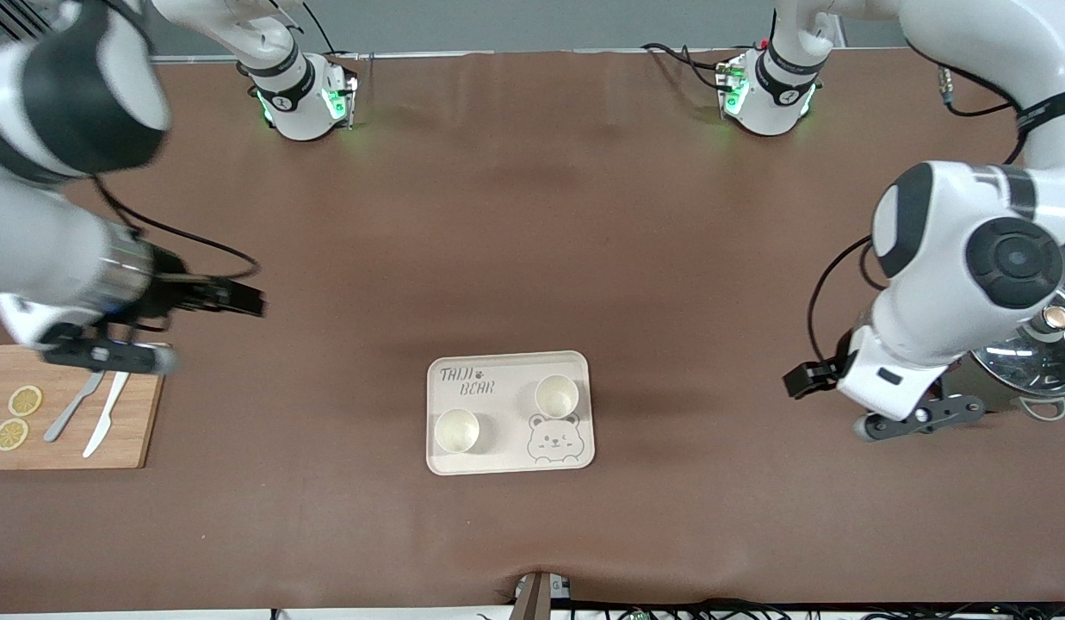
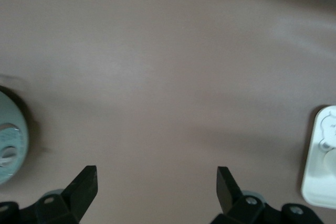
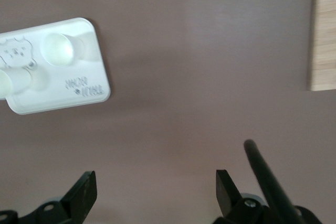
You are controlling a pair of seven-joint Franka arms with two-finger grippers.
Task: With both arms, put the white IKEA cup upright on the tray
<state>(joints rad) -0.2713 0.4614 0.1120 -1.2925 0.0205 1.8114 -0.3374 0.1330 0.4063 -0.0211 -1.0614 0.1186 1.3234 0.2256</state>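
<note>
The cream tray (image 1: 503, 428) with "TAIJI BEAR" lettering lies in the middle of the table, toward the front camera. Two white cups stand upright on it, one (image 1: 556, 395) by the bear face and one (image 1: 456, 430) under the lettering. My left gripper (image 1: 919, 415) is open and empty, high over bare table toward the left arm's end; its wrist view shows its open jaws (image 2: 157, 182) and the tray's corner (image 2: 320, 166). My right gripper (image 1: 110, 355) is open and empty high over bare table between the cutting board and the tray; its wrist view shows its open jaws (image 3: 156, 184), the tray (image 3: 89, 90) and both cups.
A wooden cutting board (image 1: 136, 430) at the right arm's end holds two lemon slices (image 1: 24, 400), a knife (image 1: 106, 413) and another piece of cutlery. A steel pot with a glass lid (image 1: 1036, 349) stands at the left arm's end, beside the left gripper.
</note>
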